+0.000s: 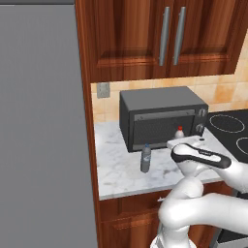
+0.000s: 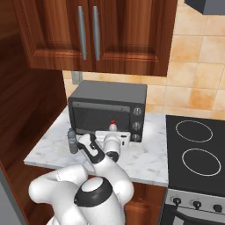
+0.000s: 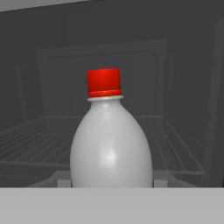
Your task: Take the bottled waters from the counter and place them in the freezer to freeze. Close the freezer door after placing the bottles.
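Your two-finger gripper (image 1: 183, 141) is clamped on the small greyish plastic bottle with the red cap (image 3: 110, 140), which stands on the white marble counter with grey veins (image 1: 118, 167), right in front of the dark grey toaster oven (image 1: 162, 116). The slim clear bottle with the blue cap and label (image 1: 146, 158) stands apart to the left on the same slab. You've got the tall flat-grey freezer panel (image 1: 41, 126) at the left; black stovetop (image 2: 195, 154) to the right.
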Robot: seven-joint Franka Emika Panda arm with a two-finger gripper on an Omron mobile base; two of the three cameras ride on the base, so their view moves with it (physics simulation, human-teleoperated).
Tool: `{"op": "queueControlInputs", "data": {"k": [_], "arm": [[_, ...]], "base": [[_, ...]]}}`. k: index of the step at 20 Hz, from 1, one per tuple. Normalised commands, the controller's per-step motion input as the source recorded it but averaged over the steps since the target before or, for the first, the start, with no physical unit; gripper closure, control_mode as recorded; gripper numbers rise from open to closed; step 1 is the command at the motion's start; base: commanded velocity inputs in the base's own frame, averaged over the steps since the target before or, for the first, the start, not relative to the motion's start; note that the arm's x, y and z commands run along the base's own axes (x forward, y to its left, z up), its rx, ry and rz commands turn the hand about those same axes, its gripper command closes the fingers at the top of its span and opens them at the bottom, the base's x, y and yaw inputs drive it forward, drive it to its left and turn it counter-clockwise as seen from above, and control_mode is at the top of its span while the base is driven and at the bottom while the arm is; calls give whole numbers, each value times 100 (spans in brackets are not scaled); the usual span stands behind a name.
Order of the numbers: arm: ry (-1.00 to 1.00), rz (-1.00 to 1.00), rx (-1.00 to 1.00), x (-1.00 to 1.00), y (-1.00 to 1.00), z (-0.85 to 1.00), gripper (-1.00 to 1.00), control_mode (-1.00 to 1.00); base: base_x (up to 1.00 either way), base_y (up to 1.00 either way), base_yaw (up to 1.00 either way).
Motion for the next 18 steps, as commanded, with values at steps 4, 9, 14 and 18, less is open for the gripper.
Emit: {"op": "queueControlInputs", "data": {"k": [4,9,14,18], "arm": [[4,0,0,-36,0,51,100,-100],[7,4,6,-41,2,99,100,-100],[7,17,7,-51,10,100,100,-100],[18,17,10,-49,7,100,100,-100]], "base": [[0,0,0],[0,0,0],[0,0,0],[0,0,0]]}}
